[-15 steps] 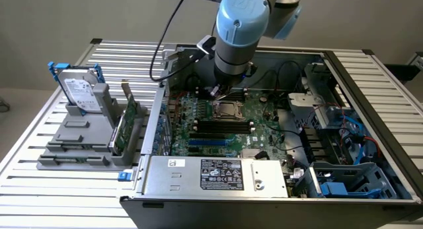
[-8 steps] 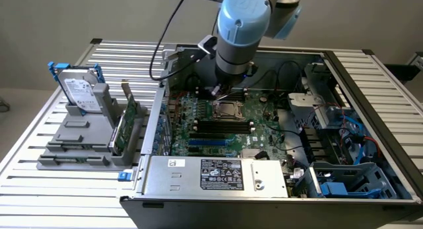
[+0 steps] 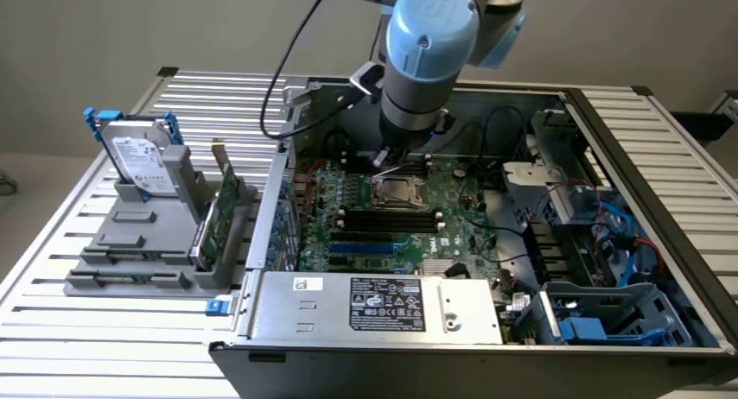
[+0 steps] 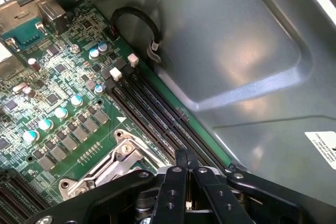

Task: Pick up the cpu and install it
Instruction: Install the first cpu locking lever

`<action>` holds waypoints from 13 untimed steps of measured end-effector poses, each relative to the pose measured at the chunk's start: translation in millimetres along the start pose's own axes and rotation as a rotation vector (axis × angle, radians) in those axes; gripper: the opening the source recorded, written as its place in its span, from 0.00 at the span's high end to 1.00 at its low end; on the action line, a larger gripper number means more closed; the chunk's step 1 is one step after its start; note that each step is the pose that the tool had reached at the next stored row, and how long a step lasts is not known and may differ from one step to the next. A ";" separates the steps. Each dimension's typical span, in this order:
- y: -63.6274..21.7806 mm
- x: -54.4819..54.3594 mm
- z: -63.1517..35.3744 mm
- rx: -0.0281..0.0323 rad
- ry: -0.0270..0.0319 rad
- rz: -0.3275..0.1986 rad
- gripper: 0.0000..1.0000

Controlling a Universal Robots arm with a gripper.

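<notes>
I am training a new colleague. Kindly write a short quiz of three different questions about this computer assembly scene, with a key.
1. True or false: the gripper is shut above the motherboard.
2. Which item stands in the grey rack outside the computer case? A) a fan B) the hard drive C) a keyboard
3. Fill in: the metal-framed socket lies beside the long dark memory ____.

Key: 1 true; 2 B; 3 slots.
</notes>
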State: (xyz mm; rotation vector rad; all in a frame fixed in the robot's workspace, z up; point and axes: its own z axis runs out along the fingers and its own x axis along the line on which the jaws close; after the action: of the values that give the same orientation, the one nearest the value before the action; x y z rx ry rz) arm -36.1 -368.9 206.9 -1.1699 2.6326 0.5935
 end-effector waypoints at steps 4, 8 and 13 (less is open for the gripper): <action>-1.9 -1.3 0.7 0.0001 -0.0001 0.000 0.89; -4.4 -3.0 1.6 0.0001 0.0000 0.000 0.89; -6.4 -4.0 2.7 0.0000 -0.0001 0.000 0.89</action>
State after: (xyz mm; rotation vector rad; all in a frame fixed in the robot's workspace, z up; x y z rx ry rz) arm -28.5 -368.9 204.0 -1.1695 2.6328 0.5935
